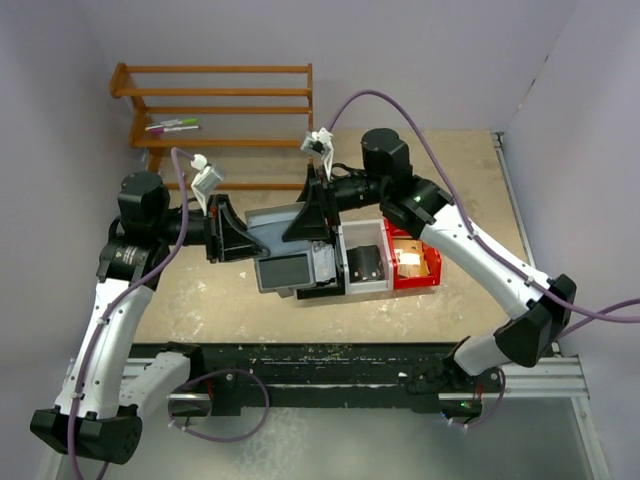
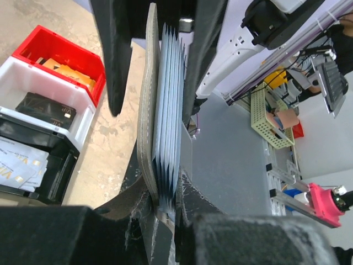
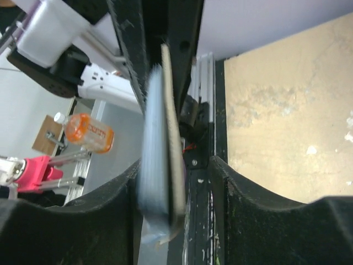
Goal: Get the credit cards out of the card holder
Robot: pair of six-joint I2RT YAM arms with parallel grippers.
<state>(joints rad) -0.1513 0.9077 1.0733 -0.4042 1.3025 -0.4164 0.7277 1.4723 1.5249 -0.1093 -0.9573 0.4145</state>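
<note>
Card holder (image 1: 283, 238) hangs spread open high above the table, beside and partly over the black bin (image 2: 59, 178), darker pocket face up, edge-on to both wrist cameras; its long axis is hard to judge. Left pincer (image 2: 161, 66) is clamped on one edge. Right pincer (image 3: 162, 55) stands apart around the opposite, blurred edge. A pale card (image 2: 16, 168) lies in that bin, partly cut off

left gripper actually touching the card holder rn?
Touching. The left wrist view shows the card holder edge-on, with its lower end pinched between the two fingers of the left gripper and no gap on either side.
</note>
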